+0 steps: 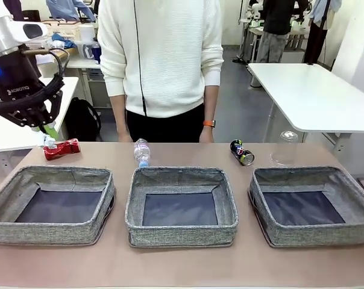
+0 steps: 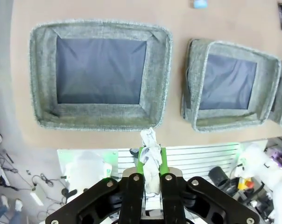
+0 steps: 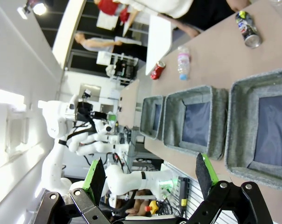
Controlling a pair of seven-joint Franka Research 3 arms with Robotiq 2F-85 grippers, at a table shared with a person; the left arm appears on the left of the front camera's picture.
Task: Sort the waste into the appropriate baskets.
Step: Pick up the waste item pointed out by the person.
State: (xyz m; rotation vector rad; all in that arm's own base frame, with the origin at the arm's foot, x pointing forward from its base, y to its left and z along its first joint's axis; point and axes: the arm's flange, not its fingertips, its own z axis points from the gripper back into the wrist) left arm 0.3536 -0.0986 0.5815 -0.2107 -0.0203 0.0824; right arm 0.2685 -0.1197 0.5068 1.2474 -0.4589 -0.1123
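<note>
My left gripper [image 1: 47, 132] hangs above the table's near edge by the left basket, shut on a small white paper wad [image 1: 50, 143]. In the left wrist view the wad [image 2: 149, 151] sticks up between the green pads [image 2: 141, 161]. Three grey baskets stand in a row: left [image 1: 49, 232], middle [image 1: 181, 232], right [image 1: 317, 235]. Behind them lie a red can [image 1: 62, 149], a clear bottle [image 1: 142, 152], a dark can [image 1: 242, 152] and a clear cup [image 1: 285, 147]. My right gripper [image 3: 150, 179] is open and holds nothing, off to the right of the baskets.
A person in a white sweater [image 1: 161, 54] stands at the far edge, hands down by the table. White tables [image 1: 314, 96] stand behind, right and left. In the left wrist view the left basket [image 2: 99, 116] lies below me and the middle basket [image 2: 225, 122] to its right.
</note>
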